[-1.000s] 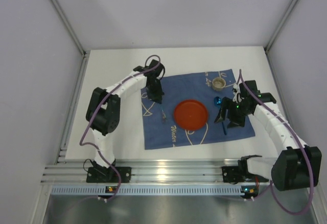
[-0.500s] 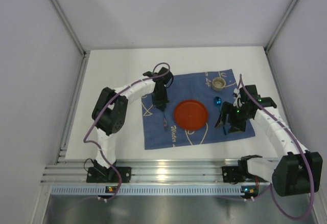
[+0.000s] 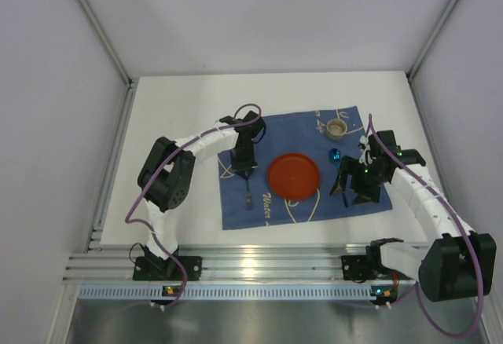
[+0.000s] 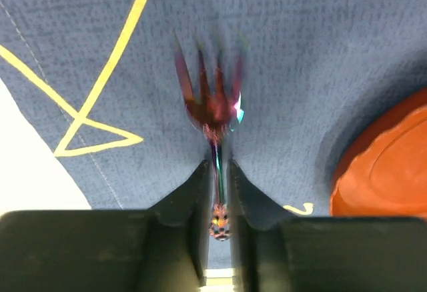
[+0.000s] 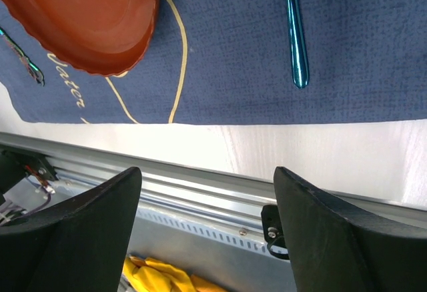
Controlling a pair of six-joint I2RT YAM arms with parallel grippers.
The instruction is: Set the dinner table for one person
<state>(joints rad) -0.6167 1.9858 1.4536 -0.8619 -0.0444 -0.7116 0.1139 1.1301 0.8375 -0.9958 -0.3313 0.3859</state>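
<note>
Pinching the fork [image 4: 215, 105] by its handle in the left gripper [image 4: 218, 169], likely to lay it beside the plate [image 3: 294, 175] toward the desk's [image 3: 181, 108] left edge, with the right gripper [image 5: 207, 179] spread and empty.

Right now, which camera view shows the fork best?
The left wrist view: the fork, slightly blurred, fills the centre, its handle pinched in the left gripper. The top external view shows only a thin sliver; the right wrist view catches just one end.
</note>
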